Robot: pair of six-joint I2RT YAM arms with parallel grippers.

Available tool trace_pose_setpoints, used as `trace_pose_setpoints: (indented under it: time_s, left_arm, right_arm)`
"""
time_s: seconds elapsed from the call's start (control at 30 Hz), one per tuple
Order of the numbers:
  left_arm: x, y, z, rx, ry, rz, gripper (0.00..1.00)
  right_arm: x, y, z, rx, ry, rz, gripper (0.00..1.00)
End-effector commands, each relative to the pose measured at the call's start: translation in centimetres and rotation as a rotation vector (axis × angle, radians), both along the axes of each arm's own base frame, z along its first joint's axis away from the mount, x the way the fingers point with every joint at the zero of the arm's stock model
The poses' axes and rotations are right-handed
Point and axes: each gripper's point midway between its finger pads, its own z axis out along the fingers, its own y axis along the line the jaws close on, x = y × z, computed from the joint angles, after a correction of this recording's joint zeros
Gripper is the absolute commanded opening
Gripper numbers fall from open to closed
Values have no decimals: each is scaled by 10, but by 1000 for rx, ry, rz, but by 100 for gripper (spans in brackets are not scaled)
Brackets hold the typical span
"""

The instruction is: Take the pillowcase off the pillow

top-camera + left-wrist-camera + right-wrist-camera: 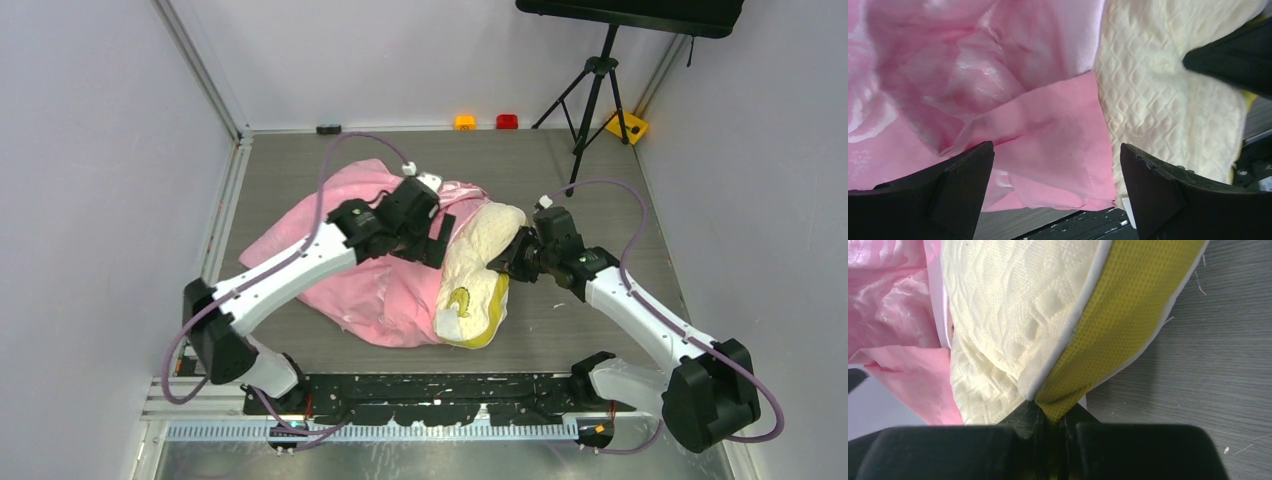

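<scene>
The pink satin pillowcase point(350, 265) lies crumpled on the table and still covers the left part of the cream quilted pillow point(478, 262), whose right end sticks out. My left gripper point(432, 240) is open above the pillowcase's open hem point(1058, 150), with the cloth between the spread fingers point(955, 172) but not pinched. My right gripper point(507, 262) is shut on the pillow's mustard-yellow edge band point(1113, 325), pinching a fold of it between the fingertips point(1053, 417). The pillow point(1158, 95) shows beside the hem in the left wrist view.
The grey table point(590, 310) is walled on the left and right. A tripod point(597, 90) stands at the back right. Orange point(465, 122) and red point(507, 121) blocks and a yellow piece point(627, 127) sit at the far edge. The black rail point(430, 388) runs along the front.
</scene>
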Motion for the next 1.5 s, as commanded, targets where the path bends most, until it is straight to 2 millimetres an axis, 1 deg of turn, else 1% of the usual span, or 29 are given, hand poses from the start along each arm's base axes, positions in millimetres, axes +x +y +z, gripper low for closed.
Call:
trace_pose_setpoints:
  time_s: [0.0,0.1,0.17,0.2,0.3,0.37,0.4,0.47,0.5,0.53,0.63,0.7,0.77,0.8,0.87,0.9,0.97,1.07,1.17,1.27,1.37,1.47]
  left_arm:
    - [0,-9,-5,131,-55,-40,100]
    - [5,-13,-20,193,-49,-39,100]
    - [9,-9,-37,268,-36,-28,100]
    - [10,-3,-45,312,-29,-15,99]
    - [17,12,-65,397,-32,41,91]
    - [22,21,-79,399,-6,83,85]
    - [24,29,-91,382,33,105,81]
    - [37,54,-107,306,103,202,70]
    - [43,69,-113,281,113,251,67]
    - [51,83,-110,243,92,305,64]
    - [60,131,-107,200,64,474,57]
    - [64,153,-106,67,100,597,55]
    - [62,169,-113,-54,146,676,53]
    - [63,178,-113,-98,151,711,53]
    - [62,189,-111,-110,131,748,52]
    - [61,191,-110,-111,121,751,51]
    - [61,189,-106,-126,113,739,50]
    - [61,175,-93,-179,107,651,53]
    - [57,160,-70,-235,106,552,61]
    - [53,157,-45,-280,55,525,71]
    - [47,160,-24,-312,2,529,84]
    - [41,166,-5,-344,-52,557,93]
  right_arm:
    - [3,5,16,9,-101,66,0]
    - [3,2,19,0,-115,56,0]
    - [3,-1,20,-10,-124,45,0]
    - [3,-4,21,-18,-128,33,0]
    - [5,-15,26,-58,-146,-13,0]
    - [6,-27,32,-100,-165,-64,0]
    - [8,-34,39,-118,-183,-95,0]
    - [10,-54,55,-171,-227,-180,0]
    - [7,-64,66,-187,-258,-218,0]
    - [8,-77,77,-210,-296,-271,0]
    - [1,-107,109,-258,-391,-394,0]
    - [-7,-132,128,-294,-437,-500,0]
    - [-15,-152,145,-310,-486,-587,0]
    - [-18,-159,152,-311,-509,-621,0]
    - [-23,-166,162,-304,-551,-649,0]
    - [-24,-166,166,-298,-567,-643,0]
    - [-22,-160,165,-296,-564,-607,0]
    - [-14,-141,152,-288,-519,-511,0]
    - [-5,-115,132,-275,-453,-386,0]
    - [2,-92,107,-260,-374,-280,0]
    - [8,-83,83,-273,-302,-247,0]
    - [11,-81,67,-293,-262,-241,0]
